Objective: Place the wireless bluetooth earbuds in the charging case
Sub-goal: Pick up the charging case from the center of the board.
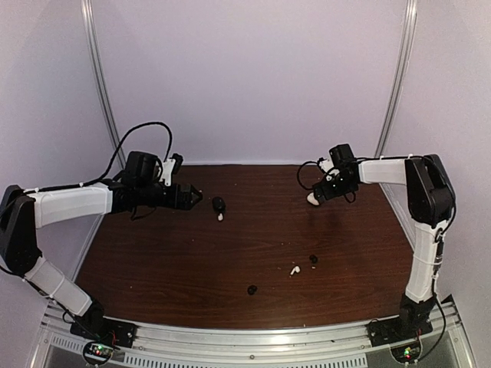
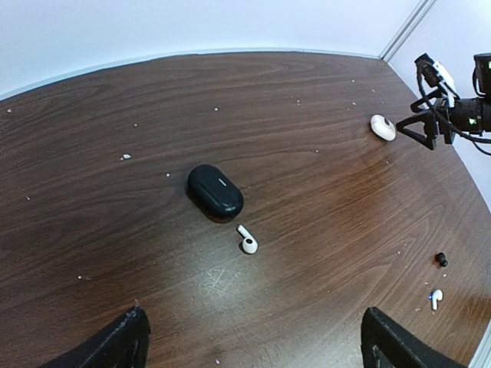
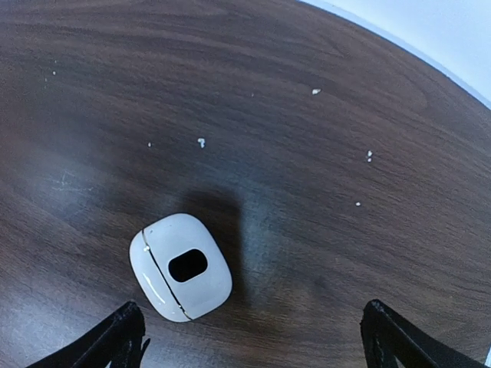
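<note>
1. The tabletop [image 1: 176,261] is dark wood grain, flecked with pale crumbs and boxed in by plain light walls. I use the black case [image 2: 215,190] as my landmark.
2. All four earbuds lie loose on the wood.
   - One white earbud [image 2: 247,240] lies just beside the black case on its near side.
   - The second white earbud [image 1: 293,270] and a black earbud [image 1: 313,259] lie close together, well to the right of the black case and nearer the arm bases.
   - The other black earbud [image 1: 252,290] lies alone, nearer the bases than the black case.
3. The white case [image 3: 180,266] is well to the right of the black case. Both lids look shut to me.
4. The left tool [image 2: 257,345] hovers left of the black case, fingers spread wide and empty.
5. The right tool [image 3: 253,341] hangs over the white case, equally wide and holding nothing.
6. I judge that nothing is seated yet, so a lid has to come up first.
7. For the white case, I would pin the body with one finger line across the seam and lift gently, because a smooth shell can skid.
8. For the earbuds, I would close across the stem rather than the rounded head, and descend slowly.
</note>
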`<state>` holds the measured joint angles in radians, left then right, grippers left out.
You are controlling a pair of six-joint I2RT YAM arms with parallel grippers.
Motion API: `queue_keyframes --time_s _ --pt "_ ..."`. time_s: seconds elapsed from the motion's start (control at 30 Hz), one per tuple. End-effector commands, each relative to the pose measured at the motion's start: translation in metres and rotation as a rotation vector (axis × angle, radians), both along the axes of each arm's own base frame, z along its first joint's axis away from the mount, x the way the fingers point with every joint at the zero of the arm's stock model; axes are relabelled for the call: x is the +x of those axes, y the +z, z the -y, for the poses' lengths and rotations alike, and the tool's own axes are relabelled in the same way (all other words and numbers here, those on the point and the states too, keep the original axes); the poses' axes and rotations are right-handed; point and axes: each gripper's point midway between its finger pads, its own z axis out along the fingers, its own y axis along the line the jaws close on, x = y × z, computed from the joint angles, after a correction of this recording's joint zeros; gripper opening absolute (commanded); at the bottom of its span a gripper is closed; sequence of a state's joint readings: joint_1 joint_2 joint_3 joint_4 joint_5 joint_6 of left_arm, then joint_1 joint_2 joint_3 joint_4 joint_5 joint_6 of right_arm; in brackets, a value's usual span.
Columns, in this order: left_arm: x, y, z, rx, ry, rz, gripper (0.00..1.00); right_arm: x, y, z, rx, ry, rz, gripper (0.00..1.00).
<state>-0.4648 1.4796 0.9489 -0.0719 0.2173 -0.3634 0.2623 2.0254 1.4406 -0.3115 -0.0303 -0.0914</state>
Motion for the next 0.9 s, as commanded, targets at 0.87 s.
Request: queue_keyframes --time_s 0.87 --pt "-0.001 0.003 0.004 -0.012 -0.023 0.029 0.98 0.014 -0.044 -0.033 0.069 0.190 -0.131 0.63"
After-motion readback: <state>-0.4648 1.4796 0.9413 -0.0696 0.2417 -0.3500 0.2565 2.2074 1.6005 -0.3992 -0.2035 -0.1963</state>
